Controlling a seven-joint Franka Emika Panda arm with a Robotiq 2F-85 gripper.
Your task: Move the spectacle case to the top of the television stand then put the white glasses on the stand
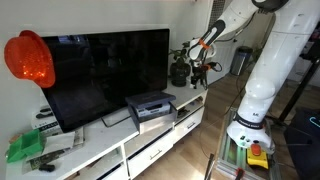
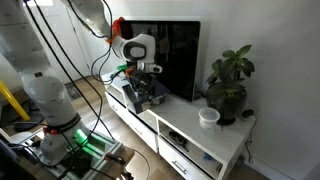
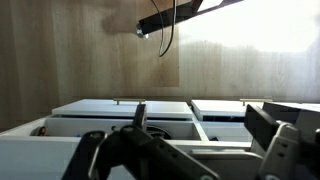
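The television stand [image 1: 150, 140] is a long, low white cabinet with drawer fronts; it also shows in the other exterior view [image 2: 190, 140] and in the wrist view [image 3: 120, 108]. My gripper [image 1: 200, 68] hangs in the air above the stand's end near the plant, and over the black-and-grey box in an exterior view [image 2: 143, 80]. In the wrist view the gripper [image 3: 198, 118] has its fingers wide apart with nothing between them. I cannot make out the spectacle case or the white glasses in any view.
A large black television [image 1: 105, 70] stands on the stand. A black-and-grey flat box [image 1: 150, 105] lies in front of it. A potted plant [image 2: 228, 85] and a white bowl [image 2: 208, 117] sit at one end, green items [image 1: 25, 147] at the other. A red object [image 1: 28, 58] hangs beside the television.
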